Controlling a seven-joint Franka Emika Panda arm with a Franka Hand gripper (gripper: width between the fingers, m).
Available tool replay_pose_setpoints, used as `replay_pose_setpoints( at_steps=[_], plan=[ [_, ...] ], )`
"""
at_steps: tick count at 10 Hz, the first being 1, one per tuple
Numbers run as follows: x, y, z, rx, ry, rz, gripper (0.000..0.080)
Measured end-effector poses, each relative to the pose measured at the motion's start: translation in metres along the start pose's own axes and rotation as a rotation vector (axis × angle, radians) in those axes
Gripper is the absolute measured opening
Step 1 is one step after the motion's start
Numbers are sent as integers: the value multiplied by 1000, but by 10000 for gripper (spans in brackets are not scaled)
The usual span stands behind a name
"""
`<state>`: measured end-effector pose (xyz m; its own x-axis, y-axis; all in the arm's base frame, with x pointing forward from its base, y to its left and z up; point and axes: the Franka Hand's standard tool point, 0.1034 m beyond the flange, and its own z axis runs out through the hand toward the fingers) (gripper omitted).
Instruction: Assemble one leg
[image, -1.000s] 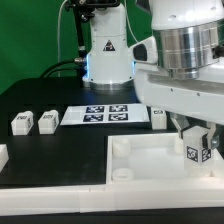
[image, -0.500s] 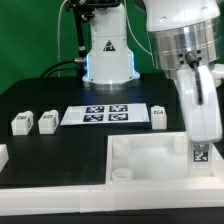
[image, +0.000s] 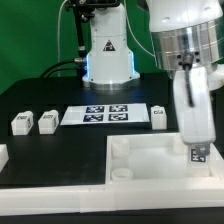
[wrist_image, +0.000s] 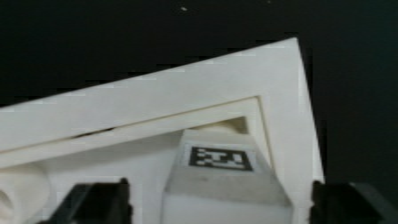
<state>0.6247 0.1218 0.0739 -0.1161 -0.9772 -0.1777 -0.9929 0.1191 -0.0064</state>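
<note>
From the exterior view, the gripper hangs over the large white square panel toward the exterior view's right, its fingers open over a leg standing upright, long axis vertical, tag facing the camera. Three more legs lie on the black tabletop near the marker board.

In the wrist view, the leg runs lengthwise between the dark fingers, tagged face showing, in the panel's corner.
</note>
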Motion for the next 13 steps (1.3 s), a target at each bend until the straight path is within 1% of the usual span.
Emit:
replay_pose_setpoints(
  at_steps=[1,2,3,6,7,8,9,10,11,12,13],
  plan=[
    [-3,1,-1,-6,1,-118,615],
    [-8,3,-1,-1,9,-225,615],
    [-9,7,-1,4,12,-300,644],
    [-7,6,0,0,13,-562,649],
    [-1,8,2,-28,38,-770,649],
    [3,7,3,-50,56,-884,649],
    [5,5,4,-64,76,-1059,649],
    [3,5,4,-69,83,-1135,649],
    [-1,4,4,-62,91,-1187,649],
    [-1,4,4,-63,90,-1198,649],
    [-1,4,4,-63,90,-1197,532]
  ],
)
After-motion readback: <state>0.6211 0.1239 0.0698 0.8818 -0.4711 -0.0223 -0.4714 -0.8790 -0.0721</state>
